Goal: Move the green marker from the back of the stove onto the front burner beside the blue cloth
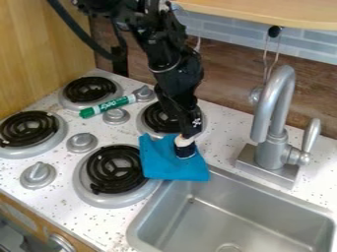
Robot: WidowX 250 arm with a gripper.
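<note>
My black gripper (189, 132) hangs down from the top of the view, over the strip of counter between the burners and the sink. Directly below it is a small object (185, 149) with a pale upper part and a dark lower part, standing on a blue cloth (172, 167). The cloth lies folded at the sink's back left corner, its left edge by the front right burner. A green and white marker (108, 106) lies at a slant across the stove's back part, near two knobs.
The stove has several black coil burners (115, 169) and silver knobs (82, 142). At the lower right is the steel sink (230, 211), with a tall faucet (271, 133) and its handle behind it. Wooden panels stand at the left and back.
</note>
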